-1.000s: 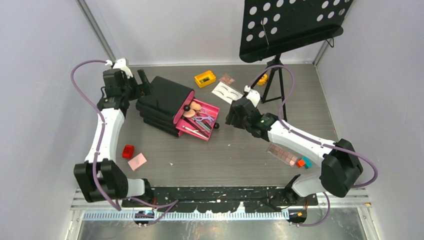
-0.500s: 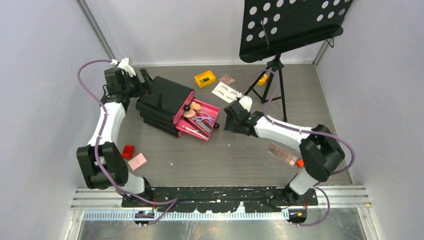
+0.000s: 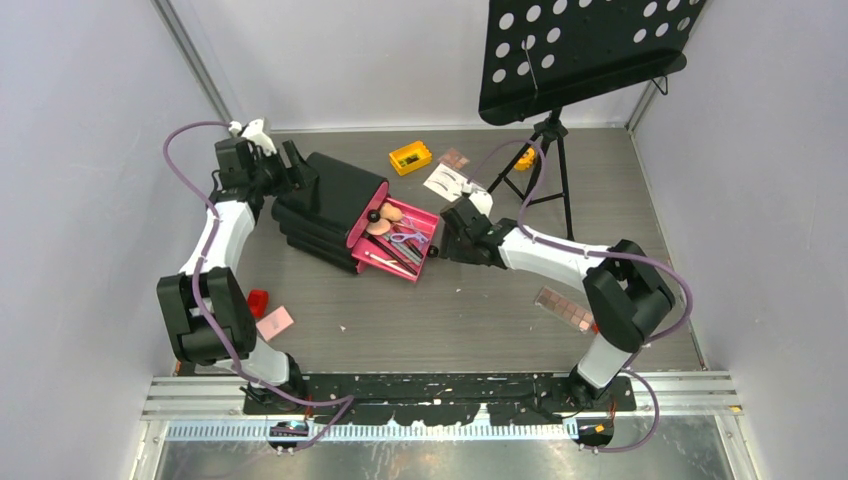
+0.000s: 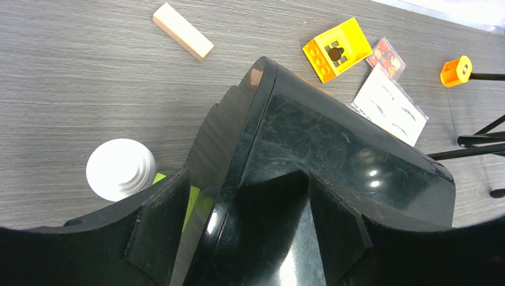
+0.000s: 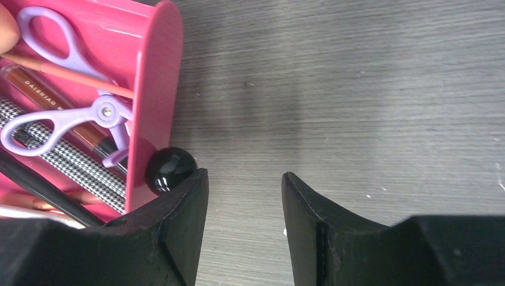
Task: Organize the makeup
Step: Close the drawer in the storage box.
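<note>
The black chest (image 3: 328, 203) lies with one pink drawer (image 3: 424, 225) pulled out. In the drawer lie peach sponges (image 3: 389, 213), lilac scissors (image 5: 56, 122) and thin brushes (image 3: 392, 262). My left gripper (image 3: 297, 168) is at the chest's back corner. Its open jaws (image 4: 249, 182) straddle the chest's glossy edge (image 4: 238, 149), one finger beside it and one over its top. My right gripper (image 3: 447, 238) is open just right of the drawer. In the right wrist view the gripper (image 5: 244, 177) has only bare table between its fingers. The drawer's black knob (image 5: 171, 170) sits just beyond its left fingertip.
Behind the chest lie a yellow block (image 3: 410, 157), a small palette (image 3: 455, 158) and a white eyebrow card (image 3: 450, 183). A white bottle (image 4: 121, 169) and a peach block (image 4: 182, 39) lie left of the chest. The music stand (image 3: 548, 165) is at back right. A brown palette (image 3: 565, 308), red block (image 3: 257, 300) and pink pad (image 3: 275, 322) lie nearer.
My right gripper has slid left up to the drawer's knob, its jaws narrowing a little. My left gripper has shifted right over the chest's back corner, its jaws closing somewhat.
</note>
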Controlling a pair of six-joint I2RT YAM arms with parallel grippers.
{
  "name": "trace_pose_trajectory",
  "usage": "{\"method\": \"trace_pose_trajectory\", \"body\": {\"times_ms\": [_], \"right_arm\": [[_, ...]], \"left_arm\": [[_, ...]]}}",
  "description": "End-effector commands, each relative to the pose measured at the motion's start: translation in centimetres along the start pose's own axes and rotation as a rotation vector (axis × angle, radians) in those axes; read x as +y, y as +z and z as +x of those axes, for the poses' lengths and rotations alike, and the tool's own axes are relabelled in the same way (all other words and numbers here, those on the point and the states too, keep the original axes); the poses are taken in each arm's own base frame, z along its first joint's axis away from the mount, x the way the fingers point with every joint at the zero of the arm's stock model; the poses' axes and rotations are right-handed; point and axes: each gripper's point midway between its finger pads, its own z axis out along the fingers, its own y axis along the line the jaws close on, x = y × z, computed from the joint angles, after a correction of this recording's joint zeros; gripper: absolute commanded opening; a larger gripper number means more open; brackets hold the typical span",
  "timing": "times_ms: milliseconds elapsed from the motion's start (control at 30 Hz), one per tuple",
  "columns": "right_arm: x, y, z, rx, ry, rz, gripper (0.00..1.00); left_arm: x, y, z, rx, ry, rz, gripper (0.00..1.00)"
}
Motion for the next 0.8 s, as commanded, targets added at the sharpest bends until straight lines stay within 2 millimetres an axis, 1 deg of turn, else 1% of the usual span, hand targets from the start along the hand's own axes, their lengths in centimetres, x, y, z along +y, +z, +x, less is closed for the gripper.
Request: {"method": "trace_pose_trajectory", "body": {"times_ms": [0, 133, 267, 400, 567, 767], "right_arm": [[3.5, 0.4, -1.6, -0.024, 0.023, -0.1, 0.53], [4.4, 0.9, -1.8, -0.026, 0.012, -0.114, 0.53], [5.2, 0.9, -2.1, -0.03, 0.005, -0.135, 0.53], [6.1, 0.9, -2.4, -0.046, 0.013, -0.184, 0.54], [7.9, 1.0, -3.1, -0.081, 0.037, -0.272, 0.54], [10.0, 0.8, -4.7, -0.127, 0.037, -0.34, 0.55]], "left_arm": [[0.0, 0.6, 0.2, 0.004, 0.014, 0.032, 0.72], [-0.3, 0.7, 0.6, 0.016, 0.008, 0.054, 0.66], [-0.5, 1.0, 1.2, 0.036, -0.001, 0.077, 0.62], [-0.7, 1.2, 1.5, 0.046, -0.007, 0.092, 0.61], [-0.8, 1.1, 1.6, 0.048, -0.008, 0.096, 0.61], [-0.9, 1.3, 1.9, 0.057, -0.013, 0.106, 0.6]]}}
